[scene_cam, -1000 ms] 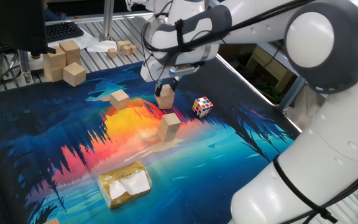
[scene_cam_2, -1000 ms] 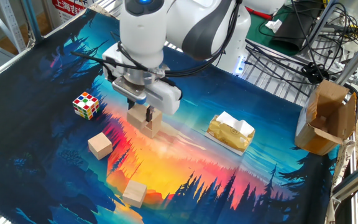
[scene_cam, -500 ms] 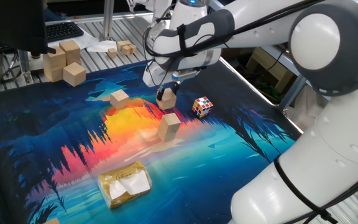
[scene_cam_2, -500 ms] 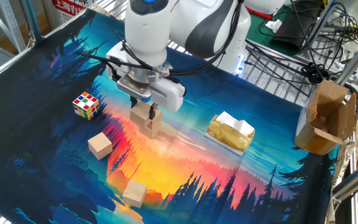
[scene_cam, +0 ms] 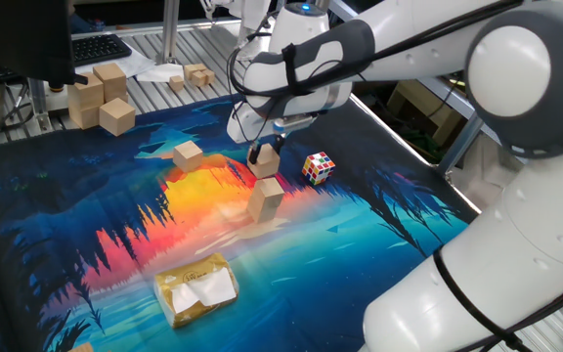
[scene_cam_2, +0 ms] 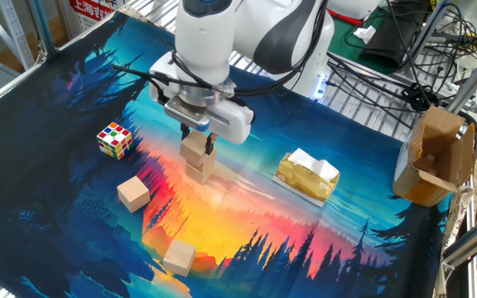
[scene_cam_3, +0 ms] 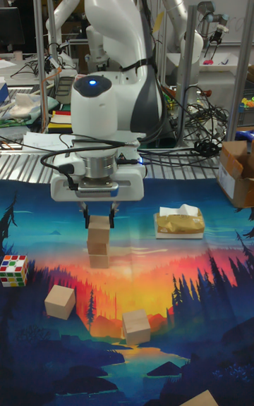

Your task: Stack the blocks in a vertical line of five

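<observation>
Claw: your gripper [scene_cam_3: 99, 221] points straight down over the sunset part of the printed mat [scene_cam: 379, 235]. Its two fingers are pinching one small tan cube from opposite sides.
Held block: the gripped block [scene_cam_3: 99, 231] sits between the fingertips with its lower half showing below them, square-on and level. It also shows in the two side views [scene_cam_2: 194, 151] [scene_cam: 266, 164].
Under the claw: you have a stack [scene_cam_3: 99, 252] below the held block, two cubes high in the tall view. The held block is still offset from it, out away from the arm's base. You cannot tell from these views whether it touches the top of the stack or hangs just above.
Out from the claw, away from the arm's base: two loose blocks lie flat on the mat. One [scene_cam_3: 61, 302] is near the stack, and the other [scene_cam_3: 136, 326] is farther out.
To one side of the claw: the multicoloured puzzle cube [scene_cam_3: 14, 270] is on the mat, well apart from the stack.
To the other side of the claw: a yellow packet with white tissue [scene_cam_3: 179, 223] lies flat, near but apart.
Far from the claw: larger pale wooden blocks [scene_cam: 101, 98] are piled at the mat's edge.
</observation>
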Robot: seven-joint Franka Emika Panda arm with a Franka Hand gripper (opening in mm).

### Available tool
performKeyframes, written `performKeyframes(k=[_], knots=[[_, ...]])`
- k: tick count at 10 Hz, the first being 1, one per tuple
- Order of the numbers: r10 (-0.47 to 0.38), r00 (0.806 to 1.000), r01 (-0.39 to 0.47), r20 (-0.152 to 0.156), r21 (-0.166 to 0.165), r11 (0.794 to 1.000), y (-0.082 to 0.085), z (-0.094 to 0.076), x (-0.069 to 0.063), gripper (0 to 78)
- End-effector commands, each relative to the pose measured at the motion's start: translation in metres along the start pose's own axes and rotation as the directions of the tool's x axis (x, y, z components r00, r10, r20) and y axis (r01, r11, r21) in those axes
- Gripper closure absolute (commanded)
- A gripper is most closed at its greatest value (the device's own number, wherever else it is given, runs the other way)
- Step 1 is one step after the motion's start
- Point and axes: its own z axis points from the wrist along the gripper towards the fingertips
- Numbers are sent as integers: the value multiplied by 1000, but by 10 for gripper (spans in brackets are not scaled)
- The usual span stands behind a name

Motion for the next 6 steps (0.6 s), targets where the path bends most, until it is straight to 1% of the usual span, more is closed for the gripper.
performKeyframes(k=[1,3,4,5,6], knots=[[-8,1000,8,3,2,1000,-1,-1,3,764],[-18,1000,18,3,-5,1000,-4,0,11,764],[-19,1000,19,3,-5,1000,-4,0,11,764],[-23,1000,23,10,-3,1000,-6,4,19,764],[-23,1000,23,9,-4,1000,-6,5,21,764]])
